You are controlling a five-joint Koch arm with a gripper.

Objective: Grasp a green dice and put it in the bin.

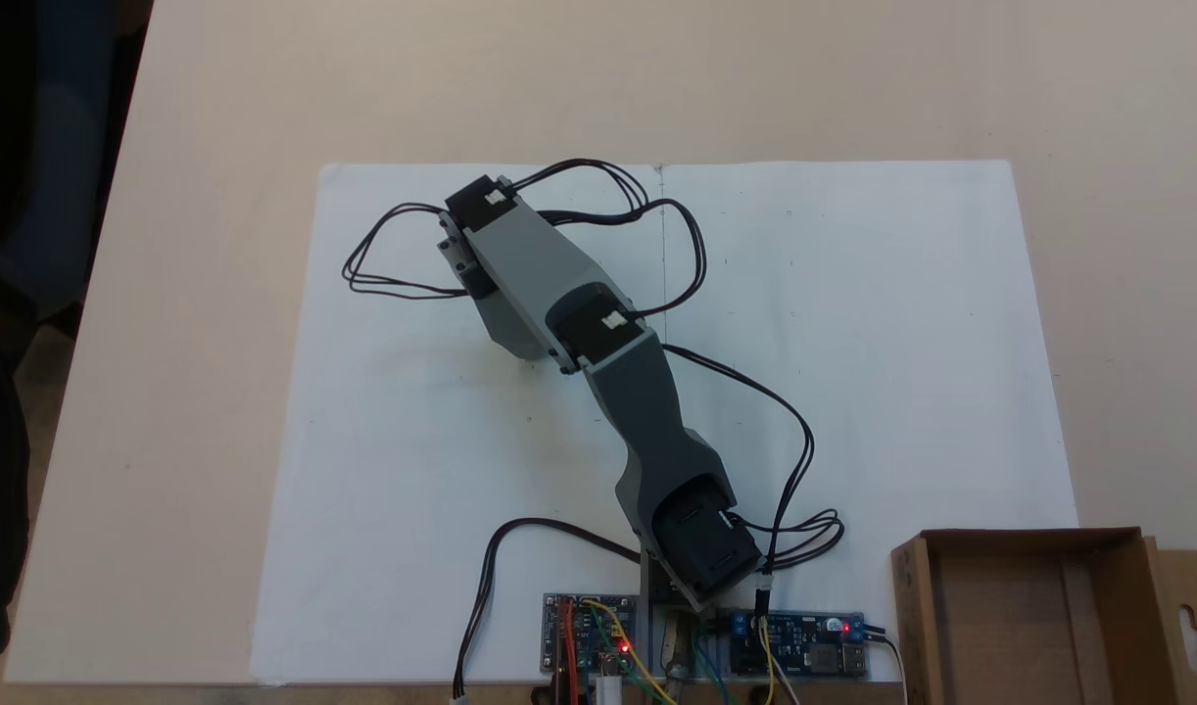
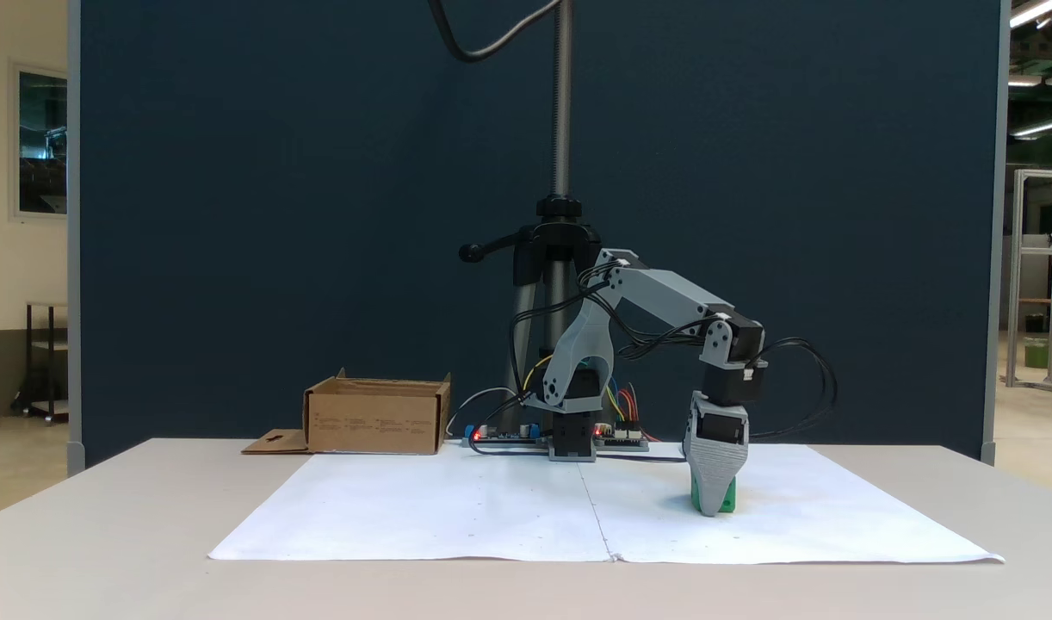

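The gripper (image 2: 714,504) is lowered tip-down over the green dice (image 2: 727,501) on the white paper (image 2: 457,508), right of centre; grip state cannot be told. Dice is mostly hidden, facing unclear, a cube without a long axis. The bin (image 2: 376,416) is seen far left on the counter (image 2: 104,551), well apart.

A large white paper sheet (image 1: 853,343) lies flat on the pale beige table (image 1: 216,294), creased down its middle. At its near edge sit two small circuit boards with red lights (image 1: 589,641). In a fixed view, a black tripod (image 2: 560,241) stands before a dark blue partition (image 2: 276,215).
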